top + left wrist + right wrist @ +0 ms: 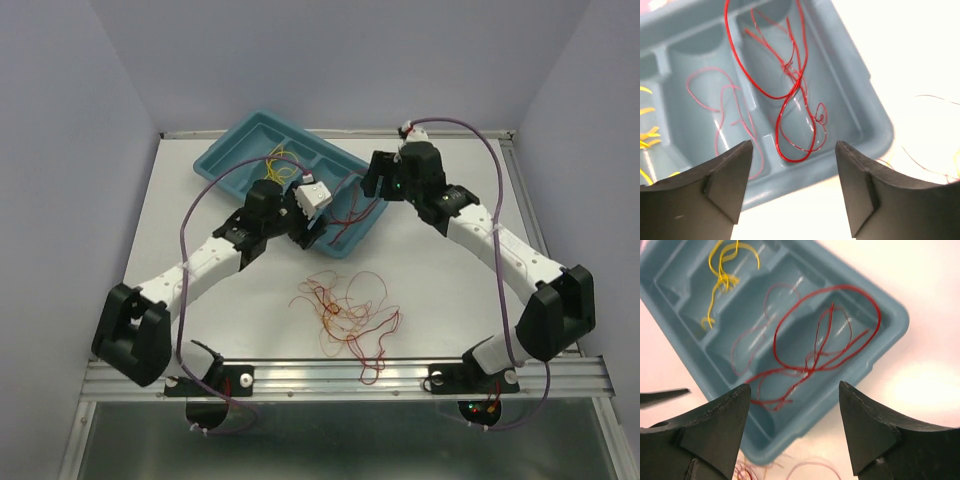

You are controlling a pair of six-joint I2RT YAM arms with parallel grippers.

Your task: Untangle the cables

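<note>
Low in the centre of the top view, a loose tangle of cables [345, 310], red and orange, lies spread on the white surface [170, 200], well apart from both arms' bases and just below the blue tray [235, 135]. That tray sits tilted in the upper middle of the frame and is split into long compartments. The right wrist view sorts its contents best: yellow cables [722, 275] are curled in the compartment at upper left, a fainter red strand [747, 340] loops in the one beside it, and bright red cables [815, 355] fill the compartment nearest the tray's right corner, with one end crossing the divider toward lower left. From above, the yellow cables [280, 157] show only as a small wisp, and most of the red in the tray shows between the two grippers. The left wrist view shows the red cables [790, 85] as tall loops in the right-hand compartment, scraps of yellow at the left edge of the frame, and more thin strands on the surface at far right. The left gripper [305, 228] hangs over the tray's near edge, and in its own view the left gripper [792, 150] has its jaws apart above a red loop. The right gripper [368, 190] hangs over the tray's right side; seen from its wrist, the right gripper [795, 390] likewise has its jaws spread wide, holding nothing.
</note>
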